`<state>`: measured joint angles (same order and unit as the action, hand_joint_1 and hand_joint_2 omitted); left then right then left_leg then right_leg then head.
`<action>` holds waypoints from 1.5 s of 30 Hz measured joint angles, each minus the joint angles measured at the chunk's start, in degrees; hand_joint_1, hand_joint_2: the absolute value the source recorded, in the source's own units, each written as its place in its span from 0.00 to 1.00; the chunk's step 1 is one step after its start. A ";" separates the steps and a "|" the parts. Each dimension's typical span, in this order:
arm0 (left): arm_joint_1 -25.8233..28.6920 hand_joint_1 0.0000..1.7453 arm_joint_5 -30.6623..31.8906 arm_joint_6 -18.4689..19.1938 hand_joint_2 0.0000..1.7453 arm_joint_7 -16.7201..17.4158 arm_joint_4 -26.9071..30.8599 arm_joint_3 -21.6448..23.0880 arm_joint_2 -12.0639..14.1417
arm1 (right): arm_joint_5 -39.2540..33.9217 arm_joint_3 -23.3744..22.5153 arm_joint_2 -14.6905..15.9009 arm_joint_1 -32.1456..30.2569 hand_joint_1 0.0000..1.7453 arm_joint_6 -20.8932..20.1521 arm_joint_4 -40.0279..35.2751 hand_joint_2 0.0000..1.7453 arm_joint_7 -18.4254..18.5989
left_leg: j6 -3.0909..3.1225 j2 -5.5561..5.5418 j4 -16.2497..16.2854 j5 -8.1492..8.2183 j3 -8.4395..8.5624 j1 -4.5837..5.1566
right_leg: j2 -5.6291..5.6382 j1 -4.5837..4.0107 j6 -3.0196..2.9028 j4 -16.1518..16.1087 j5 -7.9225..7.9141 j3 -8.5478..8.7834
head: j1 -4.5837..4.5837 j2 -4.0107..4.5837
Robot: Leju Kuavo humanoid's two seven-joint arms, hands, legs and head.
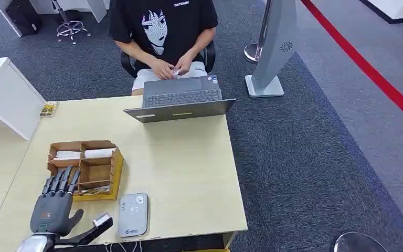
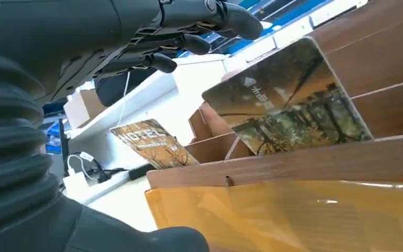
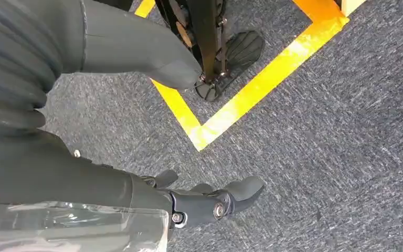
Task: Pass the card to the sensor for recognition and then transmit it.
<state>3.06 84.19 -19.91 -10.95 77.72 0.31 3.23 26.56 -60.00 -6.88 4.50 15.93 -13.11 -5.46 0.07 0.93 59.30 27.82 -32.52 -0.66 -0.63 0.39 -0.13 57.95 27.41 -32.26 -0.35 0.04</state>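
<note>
A wooden card box (image 1: 86,168) with several compartments stands at the table's front left. My left hand (image 1: 55,205) hovers just in front of it, fingers (image 1: 63,181) straight and spread over its near edge, holding nothing. In the left wrist view a card (image 2: 288,105) printed with trees leans upright inside the box (image 2: 294,163), a little beyond my fingertips (image 2: 189,42). The grey card sensor (image 1: 133,214) lies flat on the table right of my left hand. My right hand (image 3: 110,184) hangs over the carpet with its fingers (image 3: 210,202) apart and nothing in it.
An open laptop (image 1: 181,100) sits at the table's far edge, with a person (image 1: 162,31) seated behind it. A second card (image 1: 49,108) lies at the far left beside a white partition (image 1: 8,97). Yellow floor tape (image 3: 252,89) runs under my right hand.
</note>
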 joint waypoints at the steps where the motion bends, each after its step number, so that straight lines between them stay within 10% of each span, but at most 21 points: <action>1: 0.00 0.00 0.02 -0.04 1.00 -0.18 0.00 -0.02 -0.20 | 0.00 0.00 0.00 0.00 0.00 0.00 0.00 1.00 0.00 | 0.00 0.00 0.00 0.00 0.00 0.00 | 0.00 0.00 0.00 0.00 0.00 0.00 | -0.02 0.00; 45: -0.12 0.00 0.39 0.39 1.00 -2.18 0.42 2.45 -2.95 | 1.01 -0.94 0.00 0.08 0.00 0.39 0.00 1.00 -0.37 | 0.00 0.01 0.01 0.00 0.00 0.00 | 0.00 0.00 -0.01 0.00 -0.02 0.00 | -0.02 0.00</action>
<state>2.94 84.59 -19.52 -13.14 78.14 2.75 0.28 27.56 -60.94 -6.88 4.57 16.33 -13.11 -5.84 0.07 0.93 59.31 27.82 -32.52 -0.66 -0.62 0.39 -0.14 57.95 27.39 -32.27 -0.37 0.04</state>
